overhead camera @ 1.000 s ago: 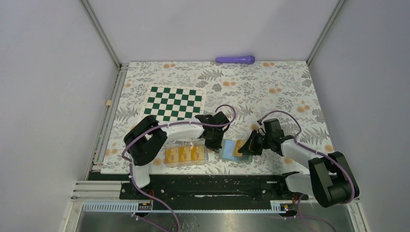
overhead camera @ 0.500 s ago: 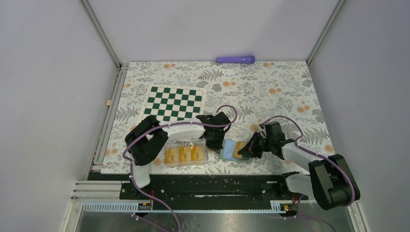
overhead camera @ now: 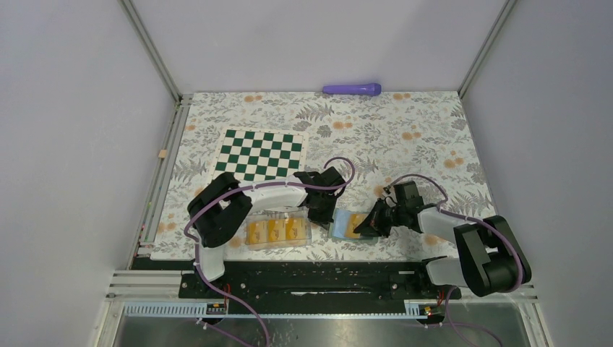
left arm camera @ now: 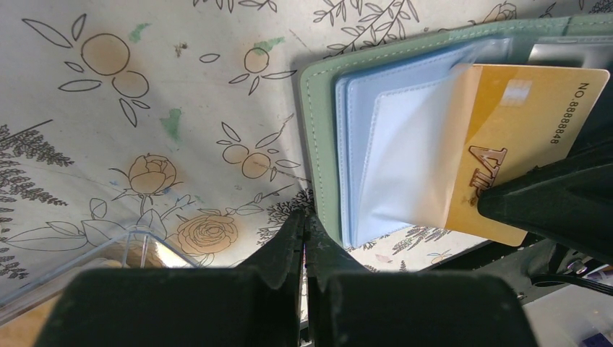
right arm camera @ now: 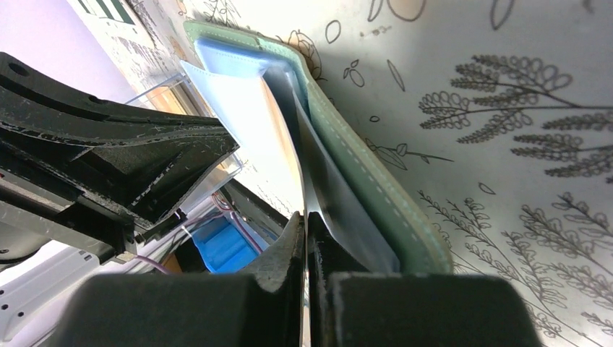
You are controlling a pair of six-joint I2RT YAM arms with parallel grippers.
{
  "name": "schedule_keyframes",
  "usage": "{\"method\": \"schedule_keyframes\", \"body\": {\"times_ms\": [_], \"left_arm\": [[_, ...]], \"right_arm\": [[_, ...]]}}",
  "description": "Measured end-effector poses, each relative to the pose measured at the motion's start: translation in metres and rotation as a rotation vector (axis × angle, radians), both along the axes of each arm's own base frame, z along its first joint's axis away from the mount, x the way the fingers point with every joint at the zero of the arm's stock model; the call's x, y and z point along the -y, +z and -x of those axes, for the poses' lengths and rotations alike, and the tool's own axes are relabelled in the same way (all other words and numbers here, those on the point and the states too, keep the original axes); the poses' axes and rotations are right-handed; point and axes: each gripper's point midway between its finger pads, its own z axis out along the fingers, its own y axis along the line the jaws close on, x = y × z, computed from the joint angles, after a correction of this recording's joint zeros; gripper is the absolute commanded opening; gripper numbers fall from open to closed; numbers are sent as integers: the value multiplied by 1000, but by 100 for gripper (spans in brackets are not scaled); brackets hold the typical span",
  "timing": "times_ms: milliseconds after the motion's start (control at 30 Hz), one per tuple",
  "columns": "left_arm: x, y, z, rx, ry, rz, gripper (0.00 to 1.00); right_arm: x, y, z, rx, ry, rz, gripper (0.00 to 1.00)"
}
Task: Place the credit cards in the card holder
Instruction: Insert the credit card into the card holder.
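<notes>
Item: card holder (left arm camera: pixel 319 130), sage-green, lying open and flat on the floral table (overhead camera: pixel 405 137) near its near edge, between the two arms; light blue inside with clear sleeves uppermost. Item: credit card (left arm camera: pixel 524 137), orange-yellow, printed face up, its left part slid under a translucent sleeve of the holder, its right part projecting past the sleeve. Right gripper (overhead camera: pixel 367 227): at the holder's right side, fingers pressed together on the projecting near-right corner of that card, pinching it. Left gripper (overhead camera: pixel 320 214): fingers fully together with nothing between them, tips down at the table just beside the holder's left edge; contact with the holder cannot be told. Item: clear box (left arm camera: pixel 94 264), just left of the left gripper, holding other cards (overhead camera: pixel 276 231) of the same colour in a row. Item: green-and-white chessboard mat (overhead camera: pixel 263 153), farther back on the left. Item: purple object (overhead camera: pixel 352 89), lying along the far edge.
</notes>
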Motion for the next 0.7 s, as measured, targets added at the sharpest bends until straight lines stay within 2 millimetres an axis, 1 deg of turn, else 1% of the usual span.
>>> {"method": "schedule_keyframes", "body": {"times_ms": [400, 567, 700], "left_arm": [[0, 0, 0, -5, -4, -5, 0], [1, 0, 0, -8, -6, -8, 0], [1, 0, 0, -9, -8, -7, 0]], "right_arm": [[-1, 3, -4, -15, 108, 29, 1], [-1, 2, -4, -25, 138, 32, 19], [2, -3, -1, -39, 150, 53, 33]]}}
